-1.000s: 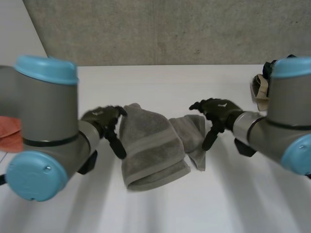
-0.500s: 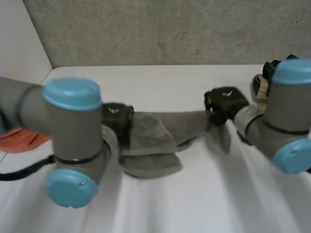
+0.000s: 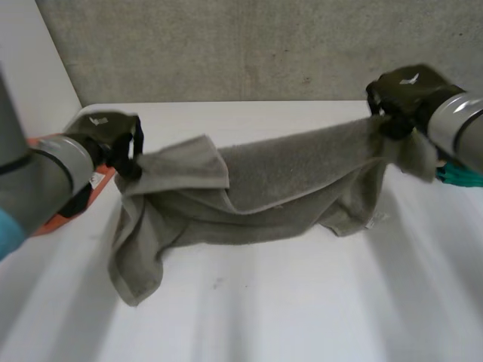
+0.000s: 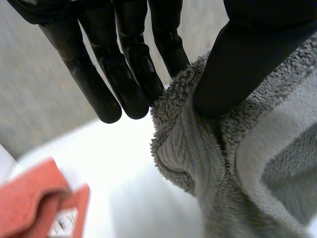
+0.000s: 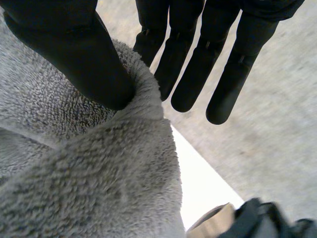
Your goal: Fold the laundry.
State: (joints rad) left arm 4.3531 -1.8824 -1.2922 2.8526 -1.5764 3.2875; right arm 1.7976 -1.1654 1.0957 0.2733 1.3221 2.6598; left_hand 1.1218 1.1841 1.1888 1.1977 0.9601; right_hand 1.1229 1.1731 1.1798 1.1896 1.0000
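Grey terry towel hangs stretched between two black robot hands above a white tabletop, sagging in the middle, with a loose flap drooping low below its left end. The left hand pinches one end of the towel's upper edge, thumb pressing the cloth against nearly straight fingers, near an orange object on the tabletop. The right hand pinches the opposite end, thumb dug into the pile and straight fingers behind the cloth.
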